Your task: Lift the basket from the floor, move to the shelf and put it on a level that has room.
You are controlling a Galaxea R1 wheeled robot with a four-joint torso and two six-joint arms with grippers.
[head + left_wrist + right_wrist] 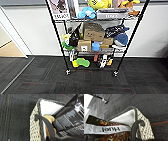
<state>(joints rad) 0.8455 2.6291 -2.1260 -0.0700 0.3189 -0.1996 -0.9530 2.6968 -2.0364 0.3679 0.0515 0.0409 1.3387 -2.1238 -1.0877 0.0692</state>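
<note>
The basket (pixel 33 127), cream-and-black checkered with a dark rim and white liner, hangs above the floor (pixel 15 119). Its dark loop handle (pixel 46 122) rises taut into my left gripper (pixel 50 139). In the right wrist view the basket (pixel 144 125) has its other loop handle (pixel 134 127) pulled up into my right gripper (pixel 132 139). Inside lie a tan soft thing (pixel 50 118) and a "Huel" packet (pixel 109 129). The shelf (pixel 100 37), a black wire rack on casters (pixel 67 72), stands straight ahead on the floor (pixel 82 82). The tiers I see are crowded with toys and boxes.
A white wall (pixel 32 30) runs behind the rack. At the left, a doorway opens onto tan wooden flooring (pixel 10 50), with a metal strip (pixel 17 75) crossing the carpet. Open carpet lies between me and the rack.
</note>
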